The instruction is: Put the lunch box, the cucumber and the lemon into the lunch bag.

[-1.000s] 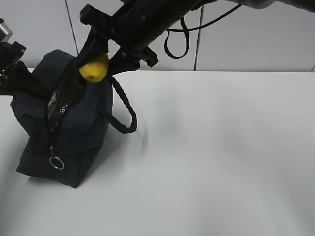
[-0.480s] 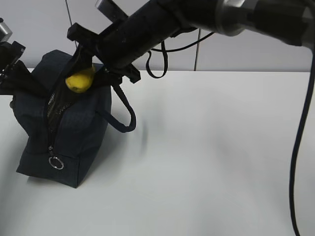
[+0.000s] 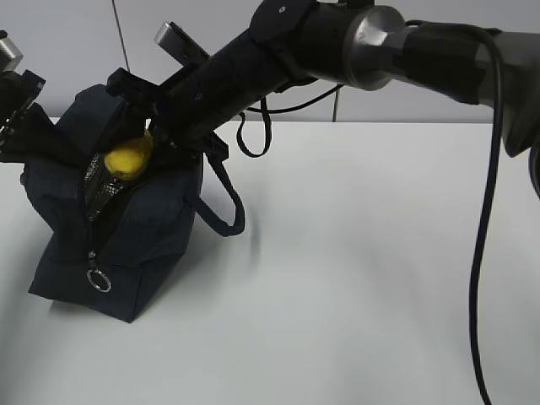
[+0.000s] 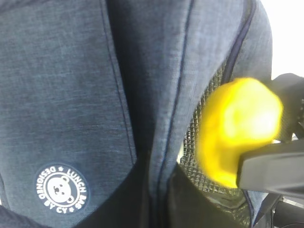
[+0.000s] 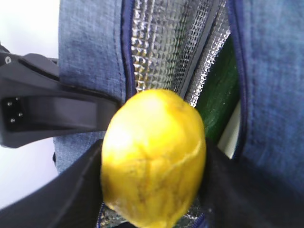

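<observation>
The dark navy lunch bag stands at the table's left with its zip open. My left gripper is shut on the bag's left edge and holds the mouth apart. The yellow lemon sits between the fingers of my right gripper, right in the bag's mouth over the silver lining. The right wrist view shows the lemon touched by both dark fingers, with the cucumber lying inside below it. A pale sliver beside the cucumber cannot be identified as the lunch box. The left wrist view shows the lemon beside the bag's round logo.
One loop handle hangs off the bag's right side under my right arm. The metal ring pull dangles at the bag's front. A black cable drops along the right. White table stretches to the right of the bag.
My right arm has carried the lemon down and to the left, from above the bag into its mouth. The left gripper has kept its hold on the bag's edge.
</observation>
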Controlling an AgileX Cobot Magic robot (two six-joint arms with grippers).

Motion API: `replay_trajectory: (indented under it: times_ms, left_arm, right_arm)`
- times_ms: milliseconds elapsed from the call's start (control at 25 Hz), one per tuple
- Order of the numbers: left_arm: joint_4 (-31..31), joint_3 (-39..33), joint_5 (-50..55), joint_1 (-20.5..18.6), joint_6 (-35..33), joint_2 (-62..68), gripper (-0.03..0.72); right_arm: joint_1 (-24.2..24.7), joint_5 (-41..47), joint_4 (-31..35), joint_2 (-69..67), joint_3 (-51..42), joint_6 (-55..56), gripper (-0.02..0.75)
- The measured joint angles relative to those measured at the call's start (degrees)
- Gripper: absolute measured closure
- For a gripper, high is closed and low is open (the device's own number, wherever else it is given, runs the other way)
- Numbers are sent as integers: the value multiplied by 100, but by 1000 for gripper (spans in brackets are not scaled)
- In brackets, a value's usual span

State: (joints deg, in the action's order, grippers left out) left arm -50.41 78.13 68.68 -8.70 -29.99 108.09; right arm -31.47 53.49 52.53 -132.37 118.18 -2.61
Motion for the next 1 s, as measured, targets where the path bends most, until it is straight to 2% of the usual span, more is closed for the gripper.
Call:
replay_trajectory:
  times_ms: [200,440,840,1000]
  left_arm:
    - [-4,0,0,0,0,0,699]
    - [-4,0,0,0,0,0,699]
    - [6,0,0,0,0,0,699]
    - [39,0,0,0,0,0,699]
  right_arm:
    - [0,-73,19,0,0,-52,207]
    - [0,-91,46,0,0,-68,188]
    - [59,194,90,0,65,-536,220]
    - [66,664,-228,0,383,-637,251]
